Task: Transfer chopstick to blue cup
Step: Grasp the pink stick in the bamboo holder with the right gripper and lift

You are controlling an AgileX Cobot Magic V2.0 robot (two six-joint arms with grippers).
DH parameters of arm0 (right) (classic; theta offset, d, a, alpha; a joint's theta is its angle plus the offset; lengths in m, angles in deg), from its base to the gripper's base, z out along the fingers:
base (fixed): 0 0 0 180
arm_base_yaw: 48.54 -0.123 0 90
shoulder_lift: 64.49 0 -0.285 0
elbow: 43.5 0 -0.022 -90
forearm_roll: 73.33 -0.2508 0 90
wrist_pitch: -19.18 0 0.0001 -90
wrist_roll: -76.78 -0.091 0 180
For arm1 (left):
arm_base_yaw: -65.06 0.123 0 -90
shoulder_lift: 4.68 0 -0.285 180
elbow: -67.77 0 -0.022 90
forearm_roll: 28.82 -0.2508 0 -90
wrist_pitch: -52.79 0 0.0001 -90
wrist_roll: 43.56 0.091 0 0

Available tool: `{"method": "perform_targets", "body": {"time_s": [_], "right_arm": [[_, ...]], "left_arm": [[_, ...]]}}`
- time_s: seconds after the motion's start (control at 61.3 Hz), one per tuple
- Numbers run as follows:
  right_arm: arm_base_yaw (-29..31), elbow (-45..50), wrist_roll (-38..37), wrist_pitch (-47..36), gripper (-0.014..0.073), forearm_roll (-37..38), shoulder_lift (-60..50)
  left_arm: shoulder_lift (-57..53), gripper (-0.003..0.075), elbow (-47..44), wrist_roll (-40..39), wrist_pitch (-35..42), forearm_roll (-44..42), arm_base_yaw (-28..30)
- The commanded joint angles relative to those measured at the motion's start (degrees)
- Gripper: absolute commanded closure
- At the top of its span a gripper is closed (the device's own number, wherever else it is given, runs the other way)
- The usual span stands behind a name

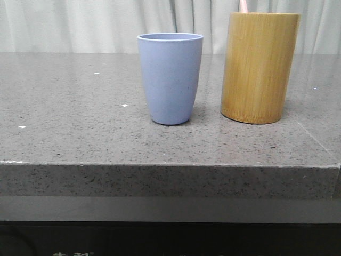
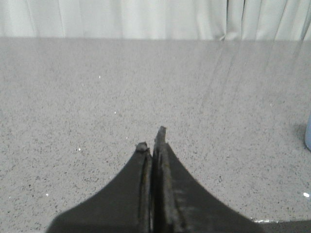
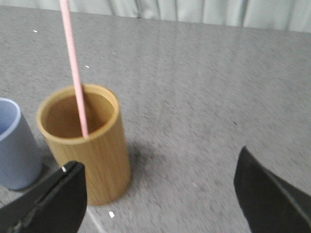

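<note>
The blue cup point(image 1: 170, 77) stands upright on the grey counter, left of a taller bamboo cylinder point(image 1: 259, 66). A pale pink chopstick point(image 1: 243, 6) pokes out of the cylinder's top. In the right wrist view the chopstick point(image 3: 74, 73) leans inside the bamboo cylinder point(image 3: 87, 143), with the blue cup point(image 3: 12, 145) beside it. My right gripper point(image 3: 160, 191) is open and empty, above the counter beside the cylinder. My left gripper point(image 2: 151, 138) is shut and empty over bare counter; a sliver of the blue cup point(image 2: 308, 133) shows at that view's edge. Neither gripper shows in the front view.
The grey speckled counter point(image 1: 80, 133) has a front edge close to the camera. Pale curtains point(image 1: 80, 24) hang behind it. Small white specks point(image 1: 124, 105) lie on the counter left of the cup.
</note>
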Motion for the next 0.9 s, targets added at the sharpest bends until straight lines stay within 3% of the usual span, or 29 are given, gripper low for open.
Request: {"method": "perform_targets", "body": {"time_s": [0.0,0.261,0.555,0.652,0.767,0.881], "right_arm": [[-2.72,-5.71,0.37,-6.49,-0.0032,-0.10,4.88],[-11.58,-18.51,0.37,-11.12,-0.0031,-0.05,21.38],[-12.32,-29.20,0.37,-12.41,-0.0012,2.04,37.22],[-12.32,-29.81,0.37,-12.52,0.0078,3.01,38.55],[-12.32,-29.81,0.37,-12.26,0.0276,3.00,38.55],[-12.32,-29.81,0.37,-12.26,0.0420,3.00,38.55]], "left_arm": [[-0.11,0.0739,1.08,-0.65,5.74,0.47,-0.02],[-0.11,0.0739,1.08,-0.65,5.74,0.47,-0.02],[-0.11,0.0739,1.08,-0.65,5.74,0.47,-0.02],[-0.11,0.0739,1.08,-0.65,5.74,0.47,-0.02],[-0.11,0.0739,1.08,-0.65,5.74,0.47,-0.02],[-0.11,0.0739,1.08,-0.65,5.74,0.47,-0.02]]}}
